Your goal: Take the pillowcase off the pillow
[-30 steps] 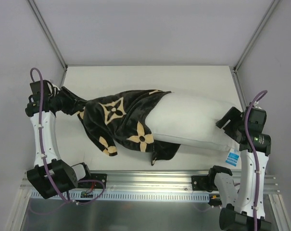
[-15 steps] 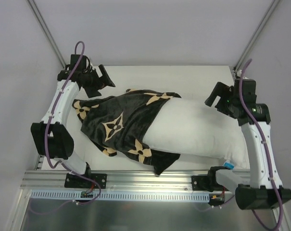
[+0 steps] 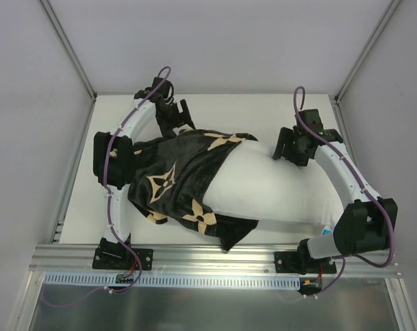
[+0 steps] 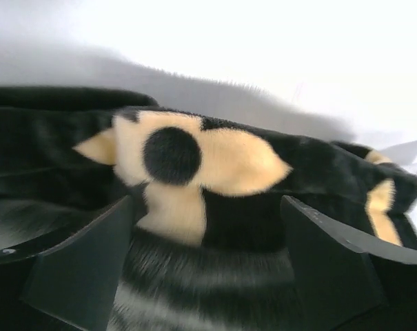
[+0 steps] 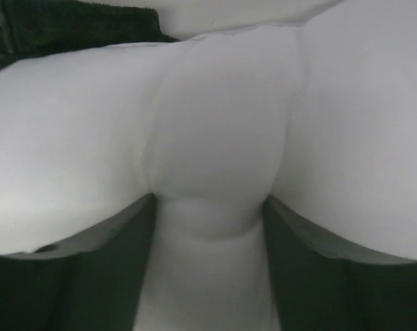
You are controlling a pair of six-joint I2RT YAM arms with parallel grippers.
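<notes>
The black pillowcase point(image 3: 170, 176) with tan flower motifs covers the left part of the white pillow point(image 3: 270, 186), which lies across the table. My left gripper point(image 3: 180, 118) is at the pillowcase's far edge. In the left wrist view it point(image 4: 207, 203) stands open, with the furry black fabric point(image 4: 215, 165) lying between its wide-spread fingers. My right gripper point(image 3: 285, 146) is at the pillow's far edge. In the right wrist view it point(image 5: 209, 200) is open and pressed into the pillow point(image 5: 215, 138), and a ridge of white stuffing bulges between the fingers.
The white table point(image 3: 249, 110) is walled in at the back and both sides. A metal rail point(image 3: 215, 258) with the arm bases runs along the near edge. A small blue tag point(image 3: 327, 231) shows at the pillow's near right corner.
Both arms swung from the pillow's two ends to its far side. The left gripper let go of the pillowcase's left end and opened; the right, already open, closed a little.
</notes>
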